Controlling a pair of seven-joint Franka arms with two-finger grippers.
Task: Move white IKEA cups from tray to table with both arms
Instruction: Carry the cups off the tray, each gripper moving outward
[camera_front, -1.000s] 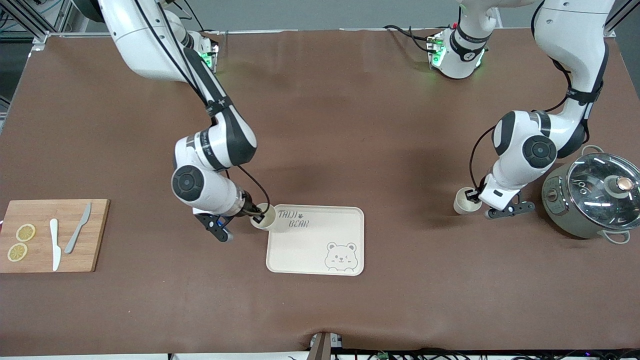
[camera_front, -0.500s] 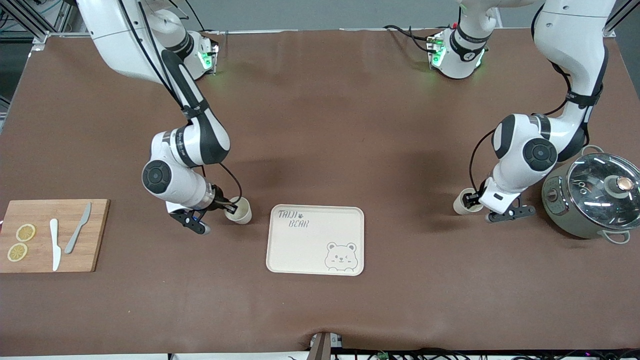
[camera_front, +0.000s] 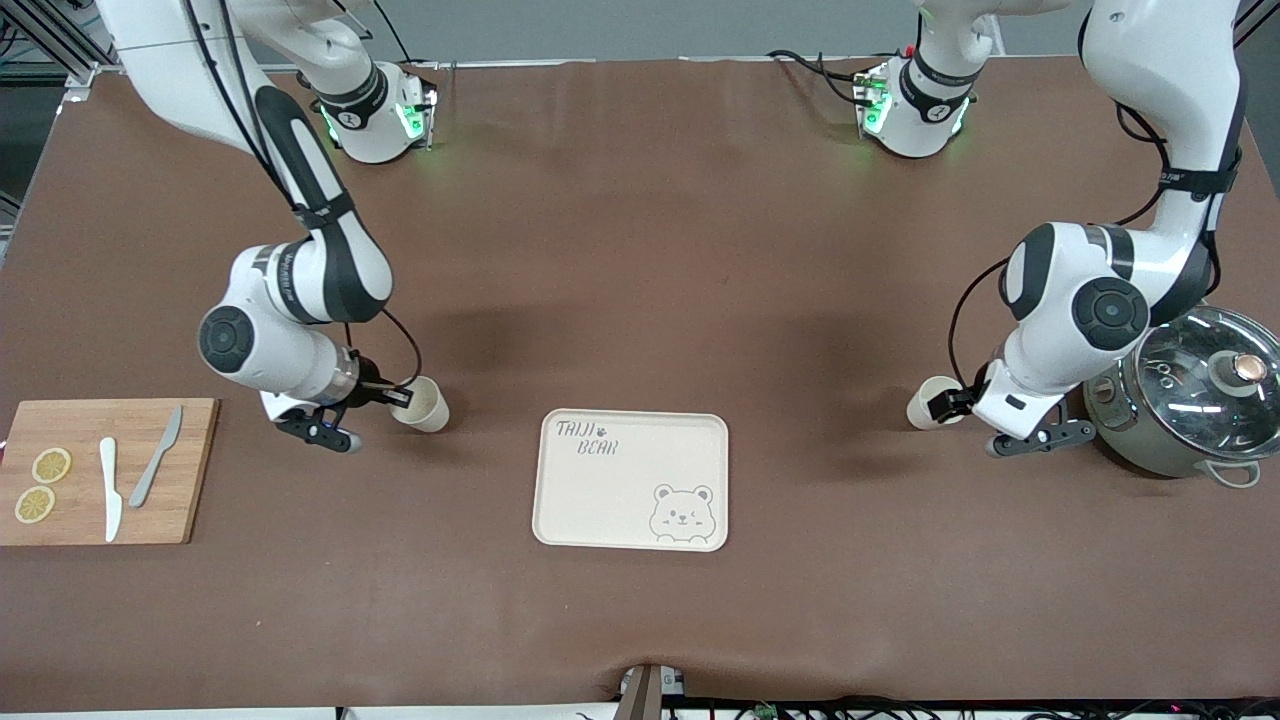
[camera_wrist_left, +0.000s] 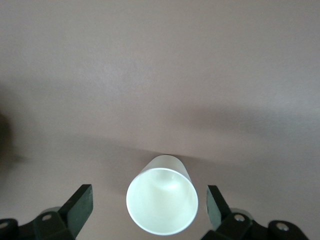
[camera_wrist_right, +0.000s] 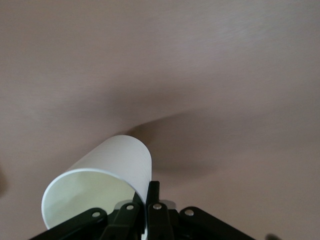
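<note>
Two cream-white cups are in view. One cup (camera_front: 422, 406) is tilted, low over the table between the cutting board and the bear tray. My right gripper (camera_front: 399, 397) is shut on its wall; in the right wrist view the fingers (camera_wrist_right: 152, 192) pinch the rim of this cup (camera_wrist_right: 107, 172). The other cup (camera_front: 923, 405) stands upright on the table toward the left arm's end. My left gripper (camera_front: 948, 404) is open beside it. In the left wrist view this cup (camera_wrist_left: 161, 200) sits between the spread fingers (camera_wrist_left: 80, 205), apart from both.
A cream tray with a bear drawing (camera_front: 632, 500) lies mid-table, nearer the front camera. A wooden cutting board (camera_front: 190, 470) with lemon slices and two knives lies at the right arm's end. A grey pot with a glass lid (camera_front: 1190, 400) stands close to the left arm's wrist.
My right gripper has carried its cup from the tray's corner toward the cutting board. My left gripper has let go of its cup's rim and drawn back slightly toward the pot.
</note>
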